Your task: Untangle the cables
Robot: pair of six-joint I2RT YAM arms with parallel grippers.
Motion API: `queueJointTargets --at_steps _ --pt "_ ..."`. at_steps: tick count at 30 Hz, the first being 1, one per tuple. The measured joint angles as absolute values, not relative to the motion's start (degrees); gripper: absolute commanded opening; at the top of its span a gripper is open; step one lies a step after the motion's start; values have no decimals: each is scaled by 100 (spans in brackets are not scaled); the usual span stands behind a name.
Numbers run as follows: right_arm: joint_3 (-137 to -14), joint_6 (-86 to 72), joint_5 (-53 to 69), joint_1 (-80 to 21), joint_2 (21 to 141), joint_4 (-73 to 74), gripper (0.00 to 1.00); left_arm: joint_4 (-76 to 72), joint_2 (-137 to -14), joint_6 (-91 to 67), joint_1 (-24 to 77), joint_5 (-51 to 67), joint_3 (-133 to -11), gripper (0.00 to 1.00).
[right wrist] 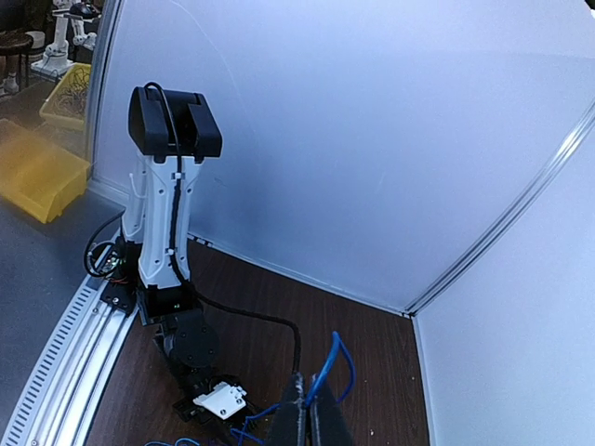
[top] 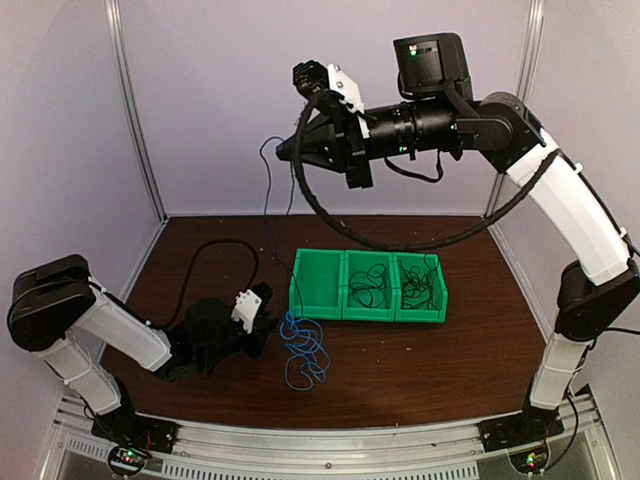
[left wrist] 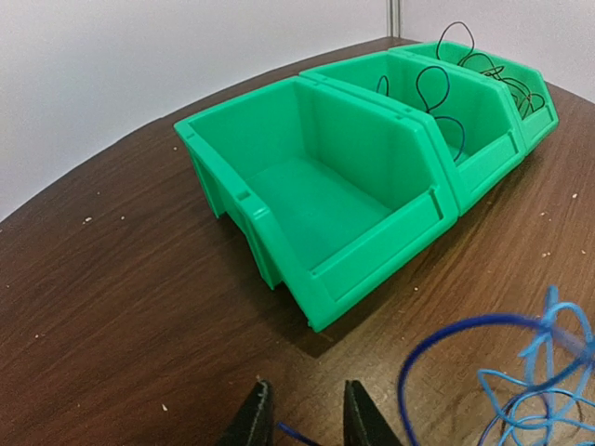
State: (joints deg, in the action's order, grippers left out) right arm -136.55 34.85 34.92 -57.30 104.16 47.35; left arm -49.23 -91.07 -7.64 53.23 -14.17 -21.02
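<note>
Blue cable point(top: 305, 352) lies coiled on the table just to the right of the left gripper point(left wrist: 307, 420); one strand shows between its jaws, which stand narrow but not pinched on it; from the coil a thin run appears to climb straight up to the right gripper point(right wrist: 311, 409), high above and clamped on blue wire; the left arm is by far the nearer; dark cables point(top: 370, 283) sit ahead in the green bins point(left wrist: 372, 246).

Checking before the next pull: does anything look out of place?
A blue cable runs from the raised right gripper down to the blue tangle on the table in front of the green bins. Nothing looks spilled or damaged.
</note>
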Motion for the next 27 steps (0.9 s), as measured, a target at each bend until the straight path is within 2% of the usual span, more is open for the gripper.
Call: queueJointTargets --at_steps 8,12,19,27 --pt "-13679 3402 3911 -5487 10195 4672 0 -4239 -8652 -950 5323 -1573 -2067 37" --pt "-13679 3286 3986 -5489 10180 4569 0 -3616 -7577 -1135 5374 -1721 -1861 43" --pt "-13454 3120 3861 -5494 10167 4368 0 -2969 -5437 -1402 5518 -1566 -1658 46" --pt "-13284 3009 3524 -5494 10165 4185 0 -2908 -5441 -1321 5640 -652 -1656 48"
